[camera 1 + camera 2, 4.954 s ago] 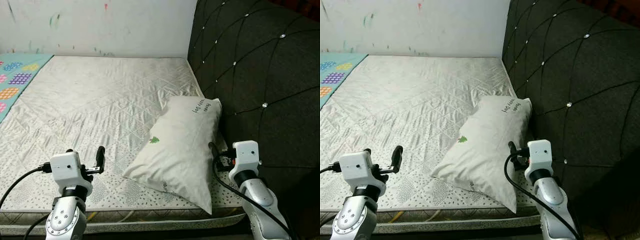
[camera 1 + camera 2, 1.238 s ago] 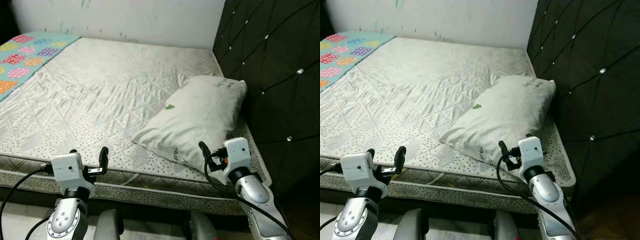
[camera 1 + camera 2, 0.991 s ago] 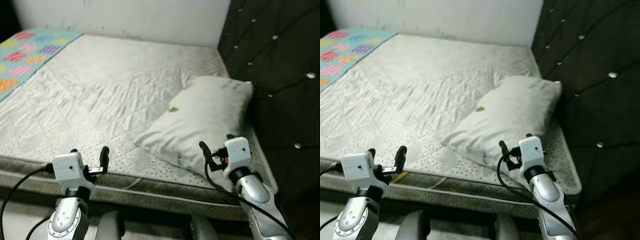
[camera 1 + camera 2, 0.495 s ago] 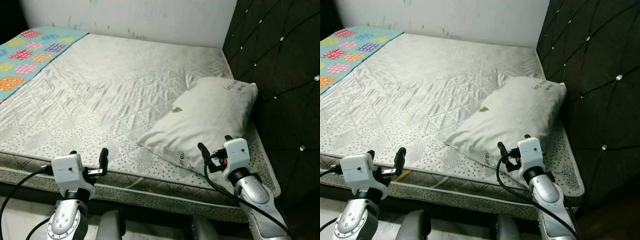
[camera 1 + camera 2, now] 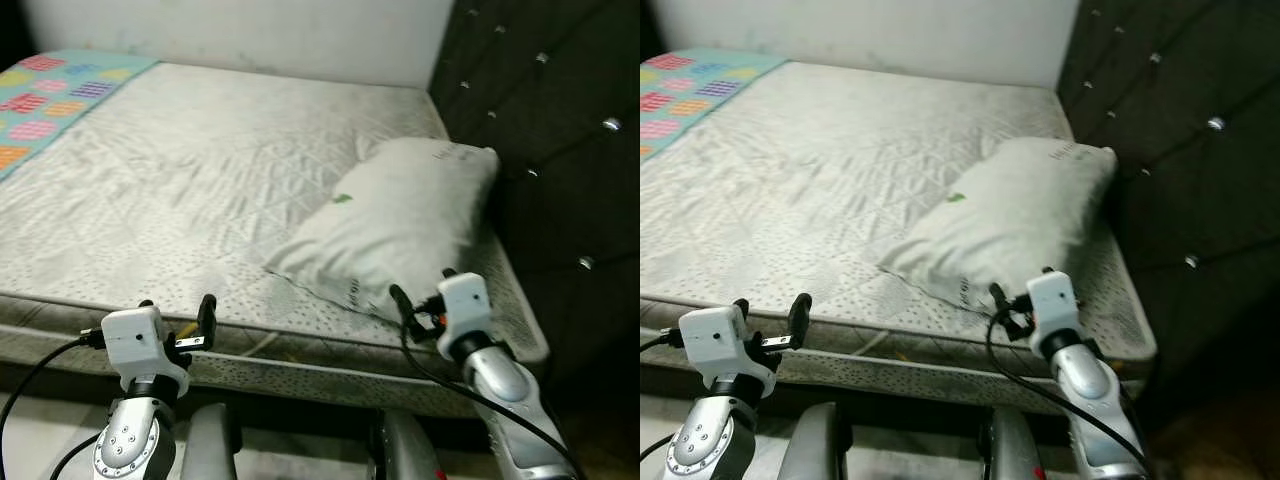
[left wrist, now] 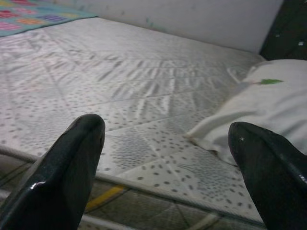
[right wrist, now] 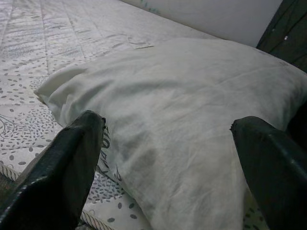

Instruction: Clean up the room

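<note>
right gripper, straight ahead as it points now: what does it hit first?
Most likely the white pillow. In the right wrist view the right gripper has its jaws open, and the pillow's near face lies directly between them on the mattress. How far off is unclear.

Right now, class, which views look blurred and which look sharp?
Both eye views are softly blurred: pillow print and headboard studs smear. Left wrist view shows mattress dots crisply; right wrist view keeps pillow creases sharp, near fingers soft.

A pillow (image 5: 400, 228) lies on the mattress (image 5: 190, 180), right side, beside the headboard (image 5: 550, 130); a wall (image 5: 250, 30) stands behind.
</note>
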### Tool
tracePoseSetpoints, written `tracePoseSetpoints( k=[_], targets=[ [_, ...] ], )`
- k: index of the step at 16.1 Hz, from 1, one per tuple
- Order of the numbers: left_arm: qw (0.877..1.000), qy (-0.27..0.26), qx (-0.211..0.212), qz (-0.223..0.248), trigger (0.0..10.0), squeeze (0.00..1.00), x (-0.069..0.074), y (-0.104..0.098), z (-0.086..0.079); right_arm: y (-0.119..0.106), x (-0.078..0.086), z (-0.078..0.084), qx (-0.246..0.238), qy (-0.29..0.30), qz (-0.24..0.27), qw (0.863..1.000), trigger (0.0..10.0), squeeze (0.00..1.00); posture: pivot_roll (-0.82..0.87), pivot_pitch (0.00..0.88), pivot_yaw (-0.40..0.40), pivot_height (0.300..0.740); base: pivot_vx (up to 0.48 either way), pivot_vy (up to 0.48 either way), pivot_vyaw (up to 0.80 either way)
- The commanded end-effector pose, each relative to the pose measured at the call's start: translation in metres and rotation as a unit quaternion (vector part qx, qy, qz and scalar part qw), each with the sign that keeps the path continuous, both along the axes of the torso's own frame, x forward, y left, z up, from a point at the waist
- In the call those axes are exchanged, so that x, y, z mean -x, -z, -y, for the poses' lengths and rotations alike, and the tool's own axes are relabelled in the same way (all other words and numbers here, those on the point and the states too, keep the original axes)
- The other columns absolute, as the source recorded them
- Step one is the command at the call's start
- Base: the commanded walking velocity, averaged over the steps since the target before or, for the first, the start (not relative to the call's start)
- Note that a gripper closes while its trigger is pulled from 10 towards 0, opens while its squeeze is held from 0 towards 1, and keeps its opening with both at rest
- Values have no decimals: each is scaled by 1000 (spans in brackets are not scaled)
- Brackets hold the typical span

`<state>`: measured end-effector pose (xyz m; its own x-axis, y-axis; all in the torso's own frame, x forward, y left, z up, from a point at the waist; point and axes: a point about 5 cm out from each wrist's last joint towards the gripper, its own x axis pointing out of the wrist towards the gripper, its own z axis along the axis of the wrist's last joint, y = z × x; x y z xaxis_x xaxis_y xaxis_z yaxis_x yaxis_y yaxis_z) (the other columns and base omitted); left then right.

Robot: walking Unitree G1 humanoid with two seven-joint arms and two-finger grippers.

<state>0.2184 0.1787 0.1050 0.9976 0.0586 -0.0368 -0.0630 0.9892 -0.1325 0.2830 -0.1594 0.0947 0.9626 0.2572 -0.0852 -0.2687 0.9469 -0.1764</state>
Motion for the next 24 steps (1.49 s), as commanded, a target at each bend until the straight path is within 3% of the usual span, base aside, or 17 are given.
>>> tracePoseSetpoints(
  k=[1, 7, 17, 21, 24],
  targets=[
    [1000, 9, -2, 10, 10000, 0, -2, -6, 2, -4, -5, -1, 6, -1, 8, 1000, 10000, 0, 26, 12, -64, 553, 285, 0, 0],
    [1000, 11, -3, 11, 10000, 0, -4, -7, 1, -4, -9, -1, 11, 9, 14, 1000, 10000, 0, 21, 16, -54, 553, 302, 0, 0],
    [1000, 9, -5, 5, 10000, 0, -5, -6, 2, -2, -9, 4, 13, 18, 9, 1000, 10000, 0, 21, 13, -56, 553, 0, 0, -160],
    [1000, 12, -7, 1, 10000, 0, -3, -5, 2, 0, -21, -8, -9, 11, -14, 1000, 10000, 0, 36, 16, -56, 553, 0, 0, 0],
    [1000, 23, -6, -4, 10000, 0, -1, -7, -1, 2, -41, -28, -28, 17, -51, 998, 10000, 0, 55, 19, -54, 553, 0, 0, 0]
  ],
)
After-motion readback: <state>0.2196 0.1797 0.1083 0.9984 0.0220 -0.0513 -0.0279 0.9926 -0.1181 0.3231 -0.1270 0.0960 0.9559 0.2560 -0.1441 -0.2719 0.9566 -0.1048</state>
